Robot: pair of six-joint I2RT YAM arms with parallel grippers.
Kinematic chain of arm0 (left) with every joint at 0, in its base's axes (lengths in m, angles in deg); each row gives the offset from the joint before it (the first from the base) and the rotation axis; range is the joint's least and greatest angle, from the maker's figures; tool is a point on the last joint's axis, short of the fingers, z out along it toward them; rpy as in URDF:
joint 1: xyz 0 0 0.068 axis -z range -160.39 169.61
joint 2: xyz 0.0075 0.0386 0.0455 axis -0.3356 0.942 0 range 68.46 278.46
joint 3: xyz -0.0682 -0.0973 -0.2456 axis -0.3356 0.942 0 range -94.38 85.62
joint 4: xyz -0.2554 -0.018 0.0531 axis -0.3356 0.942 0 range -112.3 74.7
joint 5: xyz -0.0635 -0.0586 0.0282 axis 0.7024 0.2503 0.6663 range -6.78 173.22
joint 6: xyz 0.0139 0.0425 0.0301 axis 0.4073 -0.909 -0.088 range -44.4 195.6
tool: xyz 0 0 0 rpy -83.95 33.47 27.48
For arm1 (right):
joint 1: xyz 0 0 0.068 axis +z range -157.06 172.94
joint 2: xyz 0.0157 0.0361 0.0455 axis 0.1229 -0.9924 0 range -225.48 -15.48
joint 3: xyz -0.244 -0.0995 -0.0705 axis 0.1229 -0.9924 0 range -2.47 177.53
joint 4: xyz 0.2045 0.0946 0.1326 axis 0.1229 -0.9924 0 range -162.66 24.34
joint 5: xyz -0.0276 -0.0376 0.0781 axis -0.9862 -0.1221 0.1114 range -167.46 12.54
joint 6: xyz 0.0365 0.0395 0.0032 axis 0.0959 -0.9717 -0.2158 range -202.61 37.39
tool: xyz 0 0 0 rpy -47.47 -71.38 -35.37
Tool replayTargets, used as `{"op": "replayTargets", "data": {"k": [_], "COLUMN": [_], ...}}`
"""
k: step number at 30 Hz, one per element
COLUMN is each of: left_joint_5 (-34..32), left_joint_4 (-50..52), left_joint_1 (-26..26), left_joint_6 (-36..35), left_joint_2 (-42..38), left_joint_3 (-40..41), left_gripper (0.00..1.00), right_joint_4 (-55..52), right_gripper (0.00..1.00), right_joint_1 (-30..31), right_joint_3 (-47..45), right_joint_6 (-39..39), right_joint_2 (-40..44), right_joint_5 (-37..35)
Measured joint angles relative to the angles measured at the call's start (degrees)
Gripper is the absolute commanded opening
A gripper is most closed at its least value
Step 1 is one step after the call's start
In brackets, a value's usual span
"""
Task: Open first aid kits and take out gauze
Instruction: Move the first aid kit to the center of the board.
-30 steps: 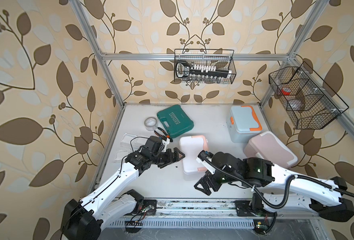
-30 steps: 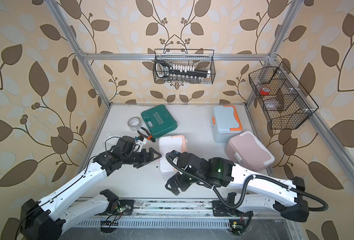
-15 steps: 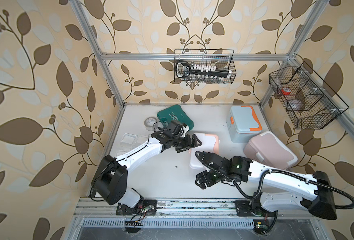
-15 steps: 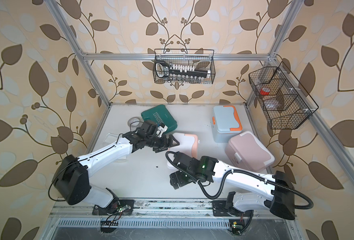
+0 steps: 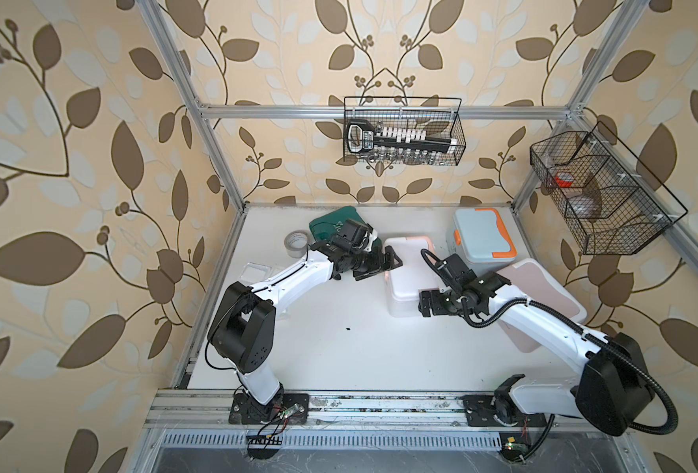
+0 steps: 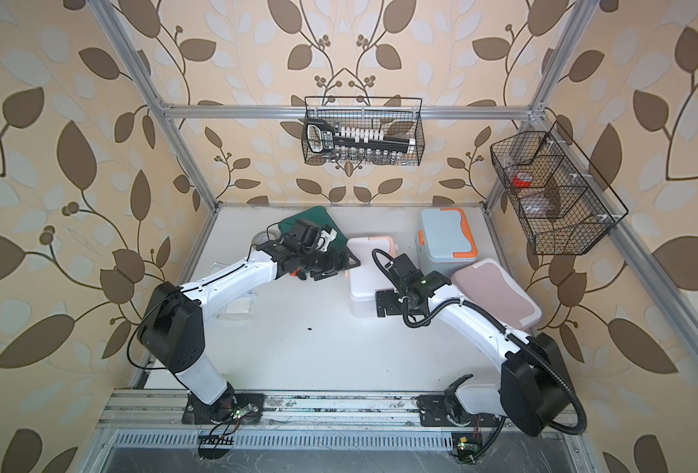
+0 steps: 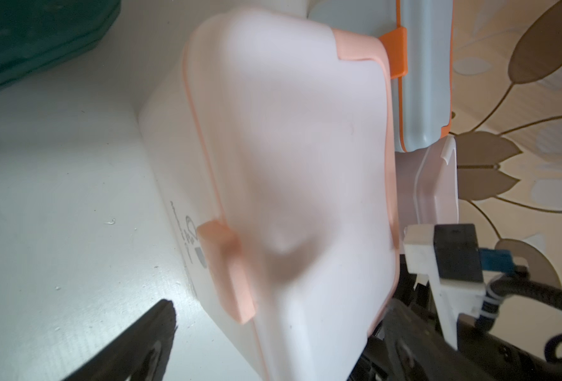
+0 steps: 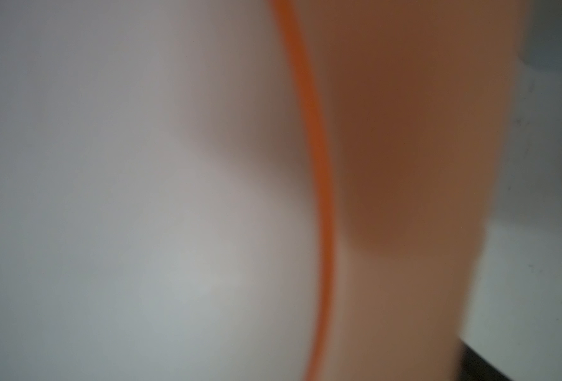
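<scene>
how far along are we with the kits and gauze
Done: no gauze in sight yet; clear plastic boxes lie on the table beside the left arm. In hand: the open left claw is near the peach latch of the white kit, the right claw at its near corner. Left: the white kit, blue kit and pink kit all look shut.

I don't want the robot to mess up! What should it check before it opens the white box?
1. Left gripper open: ok.
2. It is beside the peach latch of the white kit: ok.
3. Right gripper bracing the white kit: cannot tell; its wrist view is blurred.
4. The white kit flat on the table: ok.
5. Room for the lid near the blue kit: cannot tell.
</scene>
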Motion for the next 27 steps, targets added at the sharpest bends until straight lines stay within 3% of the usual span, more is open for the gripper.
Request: {"op": "replayTargets", "data": {"k": [14,21,27], "left_joint_5": [-3.17,-5.57,-6.64], "left_joint_4": [2.34,4.24,6.43], "left_joint_1": [-0.17,3.02,9.51], "left_joint_6": [-0.07,-0.39,-2.14], "left_joint_2": [-9.29,-7.96,3.41], "left_joint_3": [0.70,-1.05,-14.82], "left_gripper": [0.99,0.99,0.99], "right_joint_4": [4.76,6.97,9.27], "right_gripper": [0.97,1.00,0.99], "right_joint_1": [-4.24,-8.87,-20.39], "right_joint_3": [30.23,27.56,27.23], "right_joint_6": [9.66,11.78,11.78], "right_joint_2": [-26.73,-16.35,-10.43], "right_joint_5": [-0.94,-2.49,-6.45]}}
